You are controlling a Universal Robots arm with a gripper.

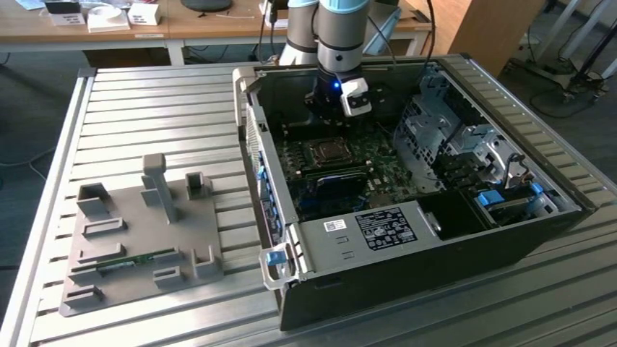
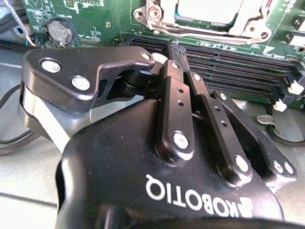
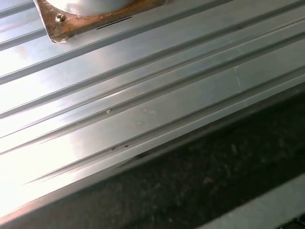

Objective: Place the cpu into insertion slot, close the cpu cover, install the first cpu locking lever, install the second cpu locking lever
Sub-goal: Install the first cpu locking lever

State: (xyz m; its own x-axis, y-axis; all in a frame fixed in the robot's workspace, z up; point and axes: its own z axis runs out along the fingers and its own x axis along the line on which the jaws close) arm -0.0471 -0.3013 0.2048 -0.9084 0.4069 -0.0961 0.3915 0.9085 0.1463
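Standing by the ribbed aluminium table [image 1: 144,108], I see a black tower computer case [image 1: 424,246] lying on its side with the panel off and the green circuit board [image 1: 381,170] facing up. On that board, the insertion slot [image 1: 328,152] is a square dark socket edged in silver metal. The cpu [image 2: 205,9], a small flat square chip with a silver-grey metal top, lies flat in it with that top upward. Being square, it has no long axis, and its edges run in line with the long black memory slots [image 2: 233,62] just beside the socket. The cpu cover [image 2: 248,29], a thin silver metal frame plate, seems to lie down flat around the chip, though the second wrist view cuts it off. The black two-fingered gripper [image 1: 325,118] hangs over the board just beyond the socket. In the second wrist view the gripper [image 2: 172,46] looks clenched, its tips together above the memory slots with nothing between them. It has white lettering on its body. White printed labels [image 1: 386,228] sit on the case's metal bracket, well away from the socket. A grey moulded fixture plate [image 1: 144,238] rests on the table beside the case.
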